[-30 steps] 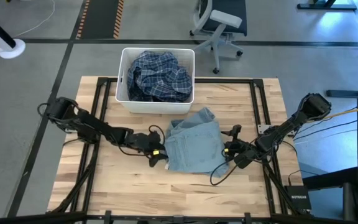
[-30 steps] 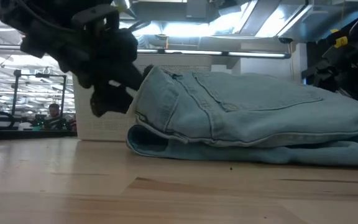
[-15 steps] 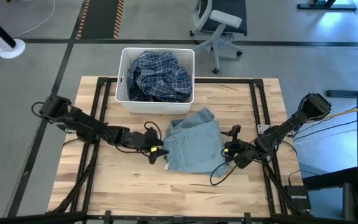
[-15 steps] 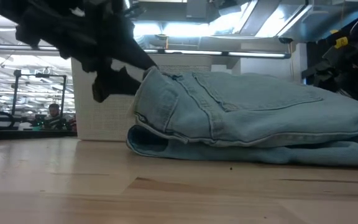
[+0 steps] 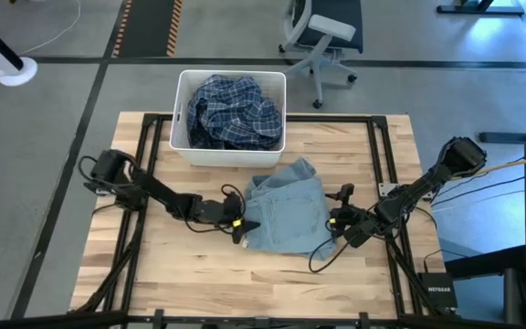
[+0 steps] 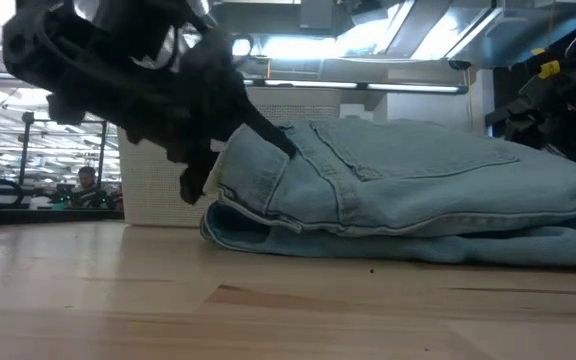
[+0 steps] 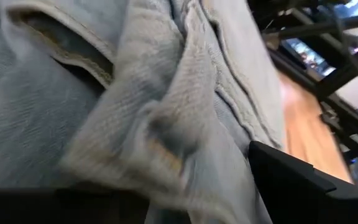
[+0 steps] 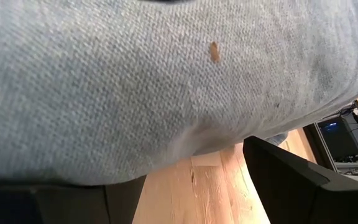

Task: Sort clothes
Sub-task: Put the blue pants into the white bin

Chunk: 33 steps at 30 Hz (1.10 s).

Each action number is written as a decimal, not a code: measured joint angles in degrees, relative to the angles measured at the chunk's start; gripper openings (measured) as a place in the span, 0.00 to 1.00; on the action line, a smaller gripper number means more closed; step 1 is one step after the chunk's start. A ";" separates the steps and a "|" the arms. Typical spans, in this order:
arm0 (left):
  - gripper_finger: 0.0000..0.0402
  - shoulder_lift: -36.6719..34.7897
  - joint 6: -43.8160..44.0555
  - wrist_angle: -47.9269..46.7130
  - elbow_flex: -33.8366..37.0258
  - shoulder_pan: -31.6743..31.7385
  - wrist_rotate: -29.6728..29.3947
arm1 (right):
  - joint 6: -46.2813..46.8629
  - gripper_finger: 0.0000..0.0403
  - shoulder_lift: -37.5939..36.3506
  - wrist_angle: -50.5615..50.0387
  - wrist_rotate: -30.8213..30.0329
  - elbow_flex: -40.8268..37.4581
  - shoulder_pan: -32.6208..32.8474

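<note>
A folded light blue denim piece [image 5: 286, 215] lies flat on the middle of the wooden table; it also shows in the low view [image 6: 418, 190]. The navy-white plaid shirt [image 5: 234, 111] lies bunched in the white bin [image 5: 183, 137] at the table's far side. My left gripper [image 5: 237, 228] is open at the denim's left edge, one finger over the fold and one beside it. My right gripper [image 5: 334, 219] is at the denim's right edge, part open around it. No pink, white, black or teal clothing shows. My left gripper is open around the denim's left edge [image 7: 166, 130], coming level from the table's left. Its upper finger [image 6: 268, 135] lies over the top of the fold; the lower finger [image 6: 193, 185] stands beside it. The denim rests on the table. My right gripper has the denim's right edge [image 8: 191, 143] between its two open fingers, coming about level from the table's right. The fabric bulges down between the fingers. How many layers it has, I cannot tell. The denim lies on the table.
The white bin stands at the far edge, just beyond the denim. Bare wood [image 5: 199, 274] lies along the table's near side. An office chair [image 5: 322, 37] stands on the floor beyond the table. Cables [image 5: 322, 256] trail near my right arm.
My left gripper has moved toward the table's right edge and a little down, from beside the denim to over its left edge, one finger now over the fold. The denim and my right gripper have stayed where they were.
</note>
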State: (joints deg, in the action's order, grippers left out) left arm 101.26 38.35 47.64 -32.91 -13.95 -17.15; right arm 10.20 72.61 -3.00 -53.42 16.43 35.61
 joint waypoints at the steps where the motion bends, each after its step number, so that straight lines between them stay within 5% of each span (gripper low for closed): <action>1: 0.61 1.00 -0.41 -0.05 -0.67 0.20 -0.02 | 0.00 0.68 0.01 -0.03 0.02 0.00 0.00; 16: 0.61 7.07 -17.11 -0.46 -7.91 2.11 0.20 | -0.04 0.68 0.03 -0.10 -0.01 0.00 0.01; 24: 0.61 7.07 -18.16 -0.82 -8.00 2.11 -0.12 | -0.02 0.68 0.03 -0.05 -0.06 0.00 0.01; 33: 0.45 7.07 -19.84 -0.71 -8.00 2.11 0.09 | -0.02 0.68 0.03 -0.01 -0.11 0.00 0.01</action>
State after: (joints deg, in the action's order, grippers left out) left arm 108.33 18.51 46.94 -40.91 -11.84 -17.06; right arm 10.17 72.64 -3.01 -53.52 16.43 35.62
